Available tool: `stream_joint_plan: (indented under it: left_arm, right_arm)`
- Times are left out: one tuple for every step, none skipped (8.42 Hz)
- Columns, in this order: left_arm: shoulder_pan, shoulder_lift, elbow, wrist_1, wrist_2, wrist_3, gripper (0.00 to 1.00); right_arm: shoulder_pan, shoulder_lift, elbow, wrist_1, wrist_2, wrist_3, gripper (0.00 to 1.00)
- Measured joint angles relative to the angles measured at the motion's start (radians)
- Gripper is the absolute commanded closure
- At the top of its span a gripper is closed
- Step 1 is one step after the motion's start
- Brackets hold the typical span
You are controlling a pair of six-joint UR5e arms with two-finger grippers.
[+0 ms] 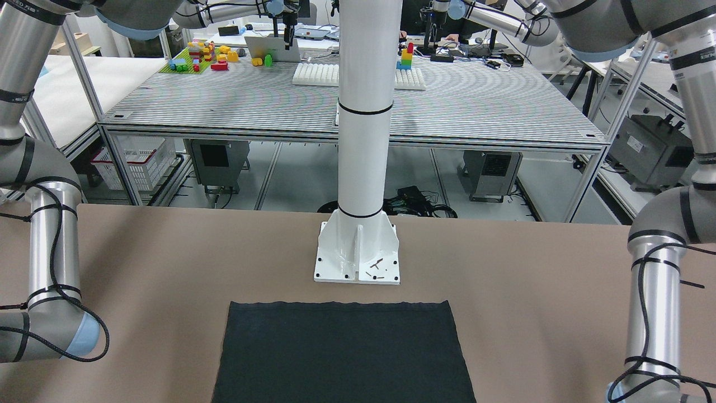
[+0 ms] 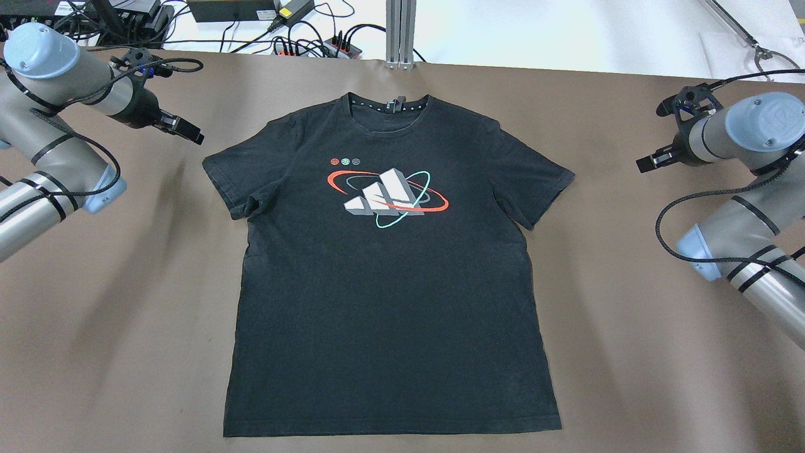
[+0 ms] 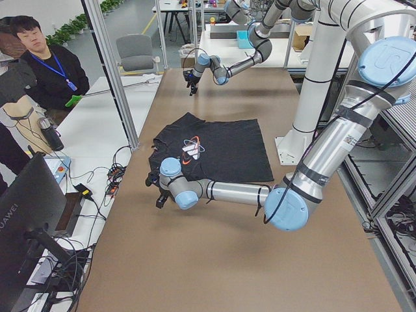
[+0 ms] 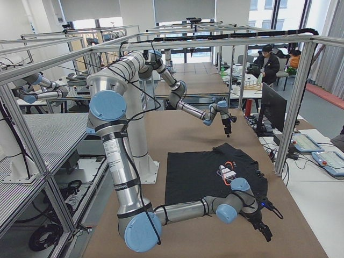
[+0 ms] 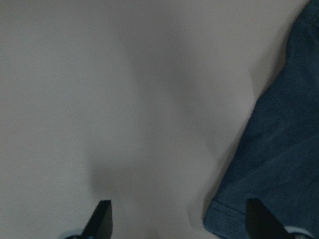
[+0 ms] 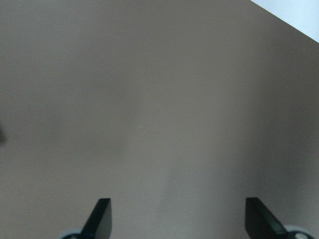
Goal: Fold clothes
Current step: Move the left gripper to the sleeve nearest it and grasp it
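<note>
A black T-shirt (image 2: 390,270) with a white, red and teal logo lies flat, front side up, in the middle of the brown table, collar at the far side. Its hem end shows in the front-facing view (image 1: 341,352). My left gripper (image 2: 188,132) hovers open and empty beside the shirt's left sleeve; the sleeve edge (image 5: 284,149) shows in the left wrist view between the spread fingertips (image 5: 102,219). My right gripper (image 2: 648,162) hovers open and empty over bare table to the right of the right sleeve; its wrist view shows only table.
The white robot pedestal (image 1: 358,246) stands at the table's near edge behind the shirt hem. Cables and power strips (image 2: 302,38) lie beyond the far table edge. An operator (image 3: 45,65) sits past that side.
</note>
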Motion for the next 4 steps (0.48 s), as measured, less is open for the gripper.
stream_joint_plan:
  left_arm:
    - [0.018, 0.0, 0.022, -0.037, -0.004, -0.029, 0.07]
    - [0.031, -0.001, 0.049, -0.077, -0.005, -0.042, 0.11]
    - [0.04, -0.003, 0.069, -0.102, -0.005, -0.048, 0.2]
    - [0.047, -0.005, 0.078, -0.116, -0.005, -0.051, 0.3]
  right_arm:
    - [-0.003, 0.001, -0.001, 0.002, 0.0, 0.001, 0.06]
    - [-0.004, 0.002, -0.001, 0.002, 0.001, 0.001, 0.06]
    - [-0.005, 0.002, -0.002, 0.002, 0.001, 0.001, 0.06]
    - [-0.006, 0.002, -0.003, 0.003, 0.001, 0.001, 0.06]
